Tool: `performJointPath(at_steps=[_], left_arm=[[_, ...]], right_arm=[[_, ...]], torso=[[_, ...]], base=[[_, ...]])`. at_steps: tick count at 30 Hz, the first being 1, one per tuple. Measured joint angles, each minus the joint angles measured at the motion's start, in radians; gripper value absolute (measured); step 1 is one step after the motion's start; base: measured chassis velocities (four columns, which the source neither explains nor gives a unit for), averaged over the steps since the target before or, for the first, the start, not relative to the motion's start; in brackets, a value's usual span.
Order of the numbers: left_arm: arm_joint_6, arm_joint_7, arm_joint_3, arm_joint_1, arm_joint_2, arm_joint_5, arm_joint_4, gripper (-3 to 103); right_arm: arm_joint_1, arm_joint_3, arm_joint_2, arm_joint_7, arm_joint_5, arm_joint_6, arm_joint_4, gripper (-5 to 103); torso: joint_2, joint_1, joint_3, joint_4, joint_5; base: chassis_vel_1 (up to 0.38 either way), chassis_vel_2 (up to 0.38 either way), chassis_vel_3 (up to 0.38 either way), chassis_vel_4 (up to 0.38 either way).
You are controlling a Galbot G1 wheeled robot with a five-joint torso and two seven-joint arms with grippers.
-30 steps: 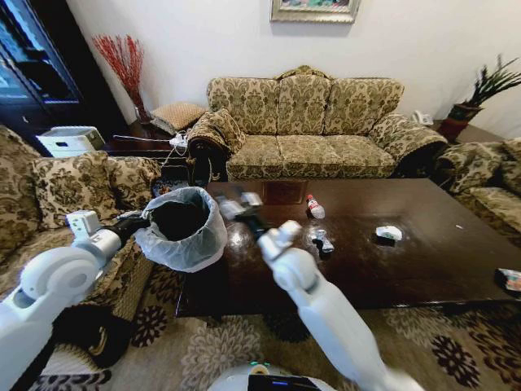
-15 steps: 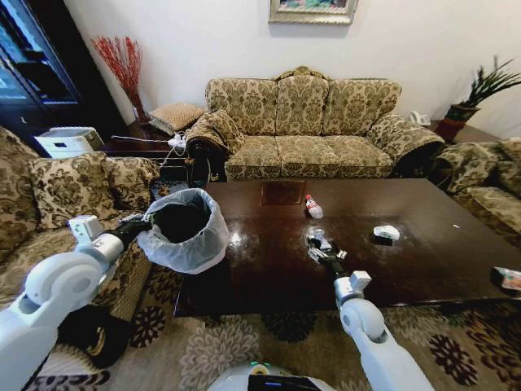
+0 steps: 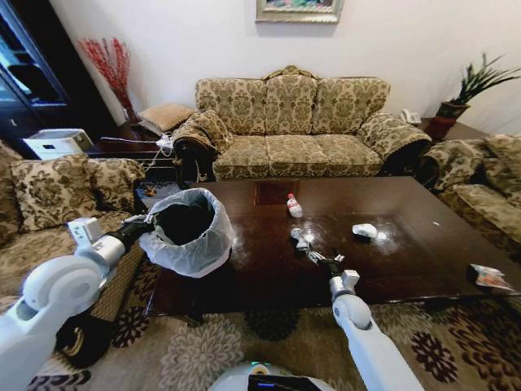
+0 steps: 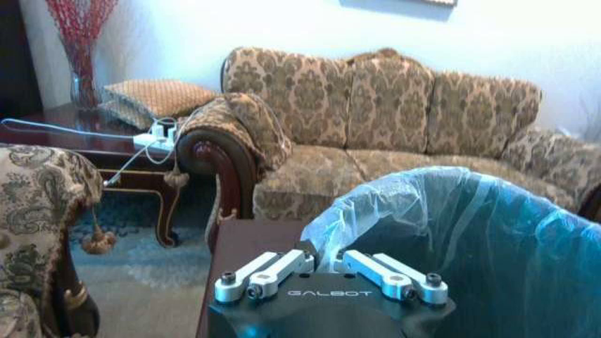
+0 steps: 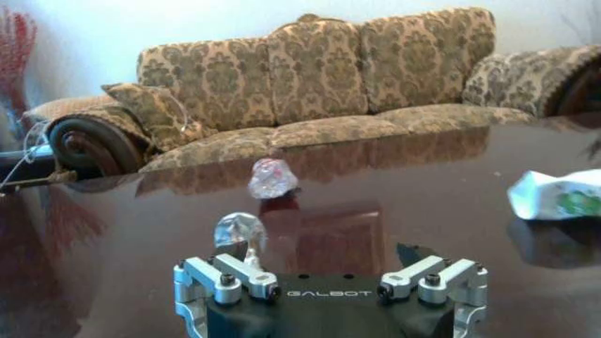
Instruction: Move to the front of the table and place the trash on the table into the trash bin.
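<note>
While the left claw [image 3: 140, 224] gripped the trash bin [image 3: 189, 230] rim, right claw [image 3: 319, 259] spread wide over the desk [image 3: 407, 265], beside a crumpled wrapper [image 3: 299, 239].

Bare bench [image 3: 407, 261] lies right of the right gripper [image 3: 328, 262]; 1 clear scrap [image 5: 241, 231] sits just ahead, bottle [image 5: 272, 177] beyond.

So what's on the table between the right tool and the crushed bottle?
In the head view, one small clear scrap lies between the right tool and the crushed bottle on the table.
</note>
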Motion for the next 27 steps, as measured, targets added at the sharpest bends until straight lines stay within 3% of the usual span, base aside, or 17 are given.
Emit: performJointPath(at_steps=[3,5,11,15,17,21,22,27], left_arm=[[-0.001,0.003,0.0,0.001,0.002,-0.003,0.001,4],[-0.001,0.003,0.0,0.002,0.004,-0.003,0.004,4],[-0.002,0.006,0.002,-0.001,0.005,-0.003,0.005,4],[-0.002,0.013,0.006,-0.004,0.002,-0.004,0.002,4],[-0.002,0.013,0.007,-0.001,-0.006,-0.004,-0.006,4],[-0.003,0.017,0.007,0.002,-0.01,-0.006,-0.012,4],[-0.003,0.019,0.005,0.004,-0.011,-0.007,-0.014,4],[-0.003,0.02,0.003,0.004,-0.011,-0.007,-0.014,4]], right_arm=[[0.015,-0.006,0.003,-0.026,-0.017,0.02,-0.026,100],[0.022,-0.013,0.005,-0.048,-0.023,0.028,-0.031,100],[0.049,-0.028,0.009,-0.058,-0.052,0.026,-0.055,100],[0.088,-0.046,0.017,-0.058,-0.09,0.004,-0.11,100],[0.09,-0.057,0.017,-0.063,-0.092,-0.041,-0.11,101],[0.1,-0.061,0.026,-0.082,-0.093,-0.048,-0.122,93],[0.108,-0.061,0.034,-0.084,-0.094,-0.049,-0.131,85],[0.12,-0.06,0.044,-0.084,-0.093,-0.052,-0.152,78]], torso=[[0.0,0.0,0.0,0.0004,-0.0014],[0.0,0.0,0.0,0.0012,-0.0004],[0.0,0.0,0.0,0.0006,-0.0002],[0.0,0.0,0.0,0.0002,0.0],[0.0,0.0,0.0,0.0004,-0.0002],[0.0,0.0,0.0,0.0005,-0.0005],[0.0,0.0,0.0,0.0005,-0.0001],[0.0,0.0,0.0,0.0004,-0.0001]], base=[[0.032,0.05,-0.005,-0.012],[0.065,0.075,-0.01,-0.028],[0.0,0.0,0.0,0.0],[0.0,0.0,0.0,0.0],[0.0,0.0,0.0,0.0],[0.0,0.0,0.0,0.0],[0.0,0.0,0.0,0.0],[0.0,0.0,0.0,0.0]])
